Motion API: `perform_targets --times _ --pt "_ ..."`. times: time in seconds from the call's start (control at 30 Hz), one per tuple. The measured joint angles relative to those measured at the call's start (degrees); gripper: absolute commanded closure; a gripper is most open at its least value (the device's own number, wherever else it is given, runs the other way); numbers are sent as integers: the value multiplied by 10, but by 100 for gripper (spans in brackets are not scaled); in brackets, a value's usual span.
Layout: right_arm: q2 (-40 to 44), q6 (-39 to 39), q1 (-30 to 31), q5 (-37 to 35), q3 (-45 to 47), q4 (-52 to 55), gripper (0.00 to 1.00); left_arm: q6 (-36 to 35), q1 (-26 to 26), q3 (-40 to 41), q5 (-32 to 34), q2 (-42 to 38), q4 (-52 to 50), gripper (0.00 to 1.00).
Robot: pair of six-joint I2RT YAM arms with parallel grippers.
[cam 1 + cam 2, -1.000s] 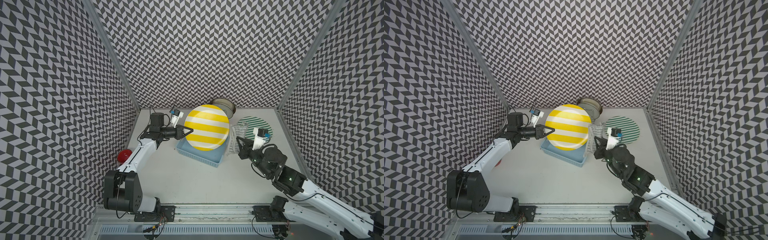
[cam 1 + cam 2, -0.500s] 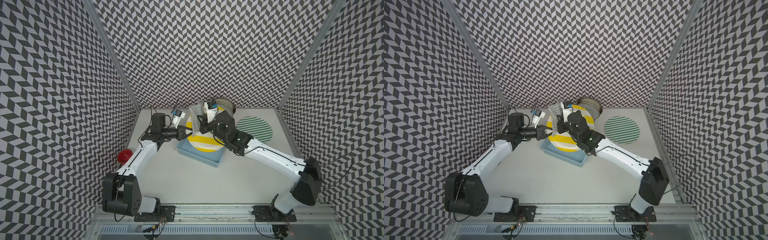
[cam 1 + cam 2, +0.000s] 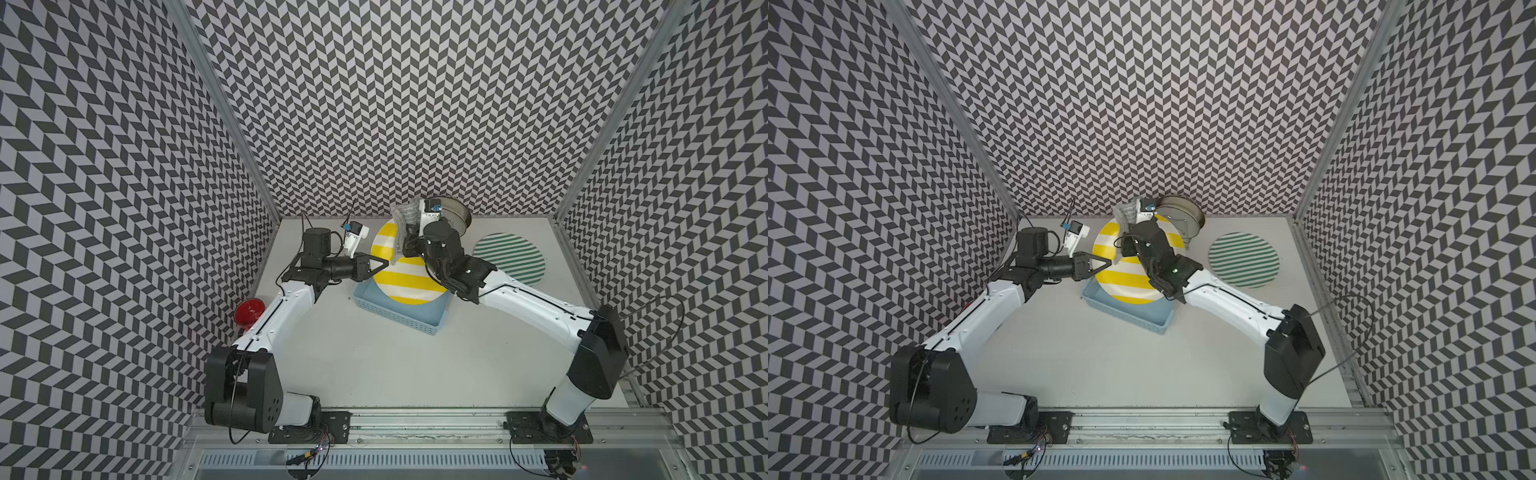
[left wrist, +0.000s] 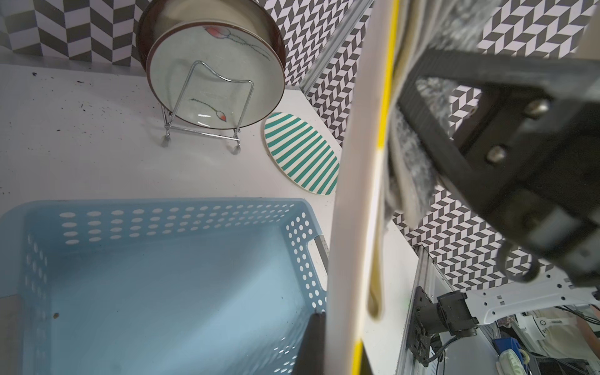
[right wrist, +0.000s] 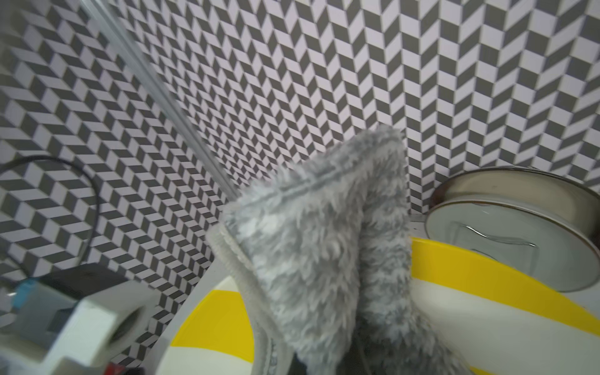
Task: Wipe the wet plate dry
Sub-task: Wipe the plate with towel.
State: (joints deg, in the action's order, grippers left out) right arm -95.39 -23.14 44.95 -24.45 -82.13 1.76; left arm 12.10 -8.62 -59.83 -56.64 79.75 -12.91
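At the far left edge of the white worktop (image 3: 374,365) we record a round red object (image 3: 249,311), partly hidden behind the white-and-black left arm (image 3: 286,303); what it is we cannot tell. The left jaws are clenched on the left rim of the round yellow-and-white striped plate (image 3: 409,282), which is held off the worktop, tilted with its striped face towards the top camera. In the left wrist view this plate (image 4: 354,194) appears edge-on, above the right side of the empty pale-blue perforated plastic basket (image 4: 162,220). In both top views the plate's lower part overlaps the basket (image 3: 399,318), which sits near the middle of the worktop; whether the two touch we cannot tell. The right jaws are clamped on a grey fluffy cloth (image 5: 324,259), and the cloth (image 3: 405,214) lies against the upper part of the plate's striped face, its loose end standing up past the plate's top edge. The left wrist view confirms the cloth (image 4: 412,156) lies between the plate and the right jaws. Behind the plate, at the back wall, a brown-rimmed pale ceramic dish with a flower motif (image 4: 214,74) stands upright in a chrome wire rack (image 4: 201,131). Further right, a round green-and-white striped plate (image 3: 509,257) lies flat on the worktop, apart from the rack. The right arm (image 3: 532,307) reaches in from the front right corner, passing in front of that plate.
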Motion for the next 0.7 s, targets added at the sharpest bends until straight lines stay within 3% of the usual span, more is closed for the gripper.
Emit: perform_targets --times 0.23,0.4,0.7 --pt "65 -25 -41 -35 88 10 100 4 0 0 1 0 1 100" --pt "69 -26 -42 -13 98 12 100 5 0 0 2 0 1 100" --pt "-21 2 22 80 -22 25 100 11 0 3 11 0 5 100"
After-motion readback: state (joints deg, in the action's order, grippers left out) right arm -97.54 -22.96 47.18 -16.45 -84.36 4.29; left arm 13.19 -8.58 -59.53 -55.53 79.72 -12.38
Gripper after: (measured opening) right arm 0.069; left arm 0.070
